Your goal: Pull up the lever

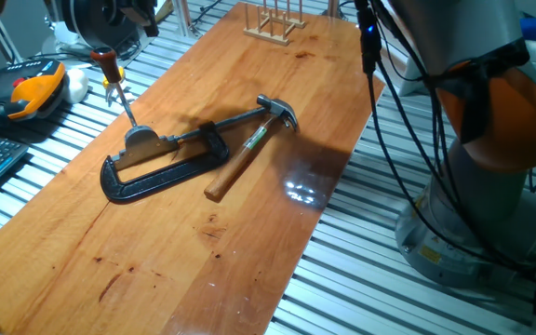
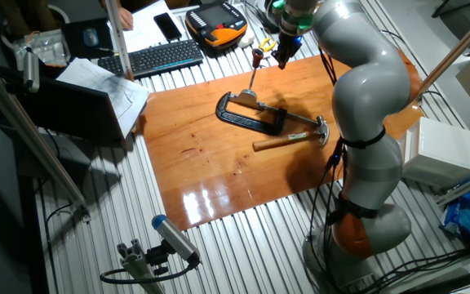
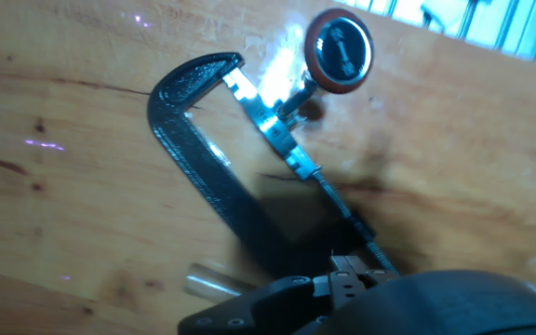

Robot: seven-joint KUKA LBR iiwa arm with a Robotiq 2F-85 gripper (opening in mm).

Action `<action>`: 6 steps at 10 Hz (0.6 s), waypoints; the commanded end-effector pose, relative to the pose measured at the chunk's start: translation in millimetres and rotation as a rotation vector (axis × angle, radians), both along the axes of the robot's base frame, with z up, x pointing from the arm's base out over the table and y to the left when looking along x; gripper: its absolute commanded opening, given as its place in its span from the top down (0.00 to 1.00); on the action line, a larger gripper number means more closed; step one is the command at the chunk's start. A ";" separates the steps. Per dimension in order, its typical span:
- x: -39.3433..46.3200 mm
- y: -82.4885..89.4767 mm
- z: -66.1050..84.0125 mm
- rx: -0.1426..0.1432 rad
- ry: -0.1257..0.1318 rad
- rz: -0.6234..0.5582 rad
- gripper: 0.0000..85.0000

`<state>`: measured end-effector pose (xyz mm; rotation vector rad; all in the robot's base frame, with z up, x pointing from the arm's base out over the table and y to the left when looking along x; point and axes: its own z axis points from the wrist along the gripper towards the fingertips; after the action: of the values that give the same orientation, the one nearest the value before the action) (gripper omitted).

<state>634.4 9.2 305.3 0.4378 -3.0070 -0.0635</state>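
We hover the two-finger gripper (image 2: 281,59) above the upright thin silver lever (image 1: 120,96) with dark-red knob; it is shut and empty. Next, we descend and grasp the knob.

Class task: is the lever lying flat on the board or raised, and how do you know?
Raised. The lever slants steeply up from its grey base, its red knob well above the wooden board. The hand view looks down on the knob.

robotics lab | slatted aluminium bench (image 2: 219,245) | teach pendant (image 2: 215,20) | keyboard (image 2: 163,57)
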 end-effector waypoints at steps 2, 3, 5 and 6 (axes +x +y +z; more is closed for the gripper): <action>-0.3 0.1 -8.2 -0.002 -0.005 0.000 1.00; -0.8 -1.0 -13.7 0.005 -0.011 0.001 1.00; -1.5 1.7 -26.2 0.008 -0.026 0.000 1.00; -2.2 2.2 -32.6 0.016 -0.031 0.000 1.00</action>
<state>632.2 11.8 271.8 0.4439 -3.0399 -0.0809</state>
